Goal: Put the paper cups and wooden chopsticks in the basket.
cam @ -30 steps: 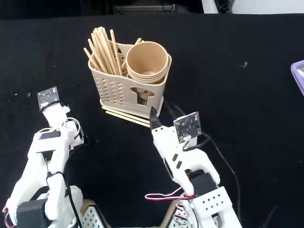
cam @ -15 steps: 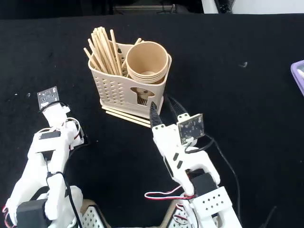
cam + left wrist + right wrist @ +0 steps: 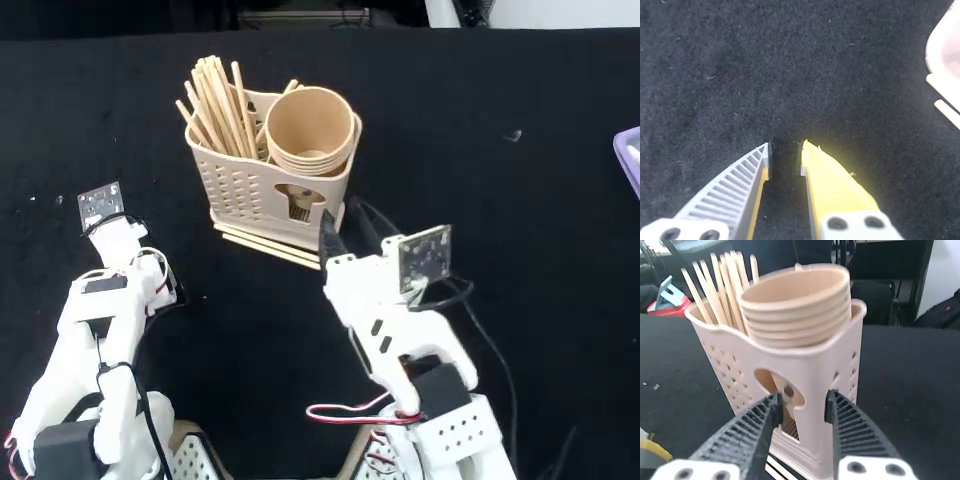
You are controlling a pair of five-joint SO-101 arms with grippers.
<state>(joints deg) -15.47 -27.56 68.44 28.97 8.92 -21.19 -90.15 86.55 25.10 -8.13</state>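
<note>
Black cloth-covered counter (image 3: 520,200) across the whole scene, and two white arms rise from its near edge. The right arm (image 3: 395,330) is stretched toward the middle of the counter, and its dark jaws are parted with nothing between them, sitting just in front of the basket's near right corner. From the right wrist view the two tips frame the basket's cut-out side, close to it, though I cannot tell if they touch. The left arm (image 3: 100,310) is well off to the side, apart from everything, its jaws pointing down at bare cloth, a narrow gap between the tips and nothing gripped. On to the pale perforated plastic basket (image 3: 250,190), standing upright toward the far middle of the counter. Inside it, on the right arm's side, there's a nested stack of paper cups (image 3: 308,128), mouths up, rims showing above the basket wall. Packed in beside them is a bundle of wooden chopsticks (image 3: 215,100), standing on end and fanning out over the rim. And here's the leftover: loose chopsticks (image 3: 262,245) lie flat on the cloth, right along the foot of the basket's near side, outside it.
</note>
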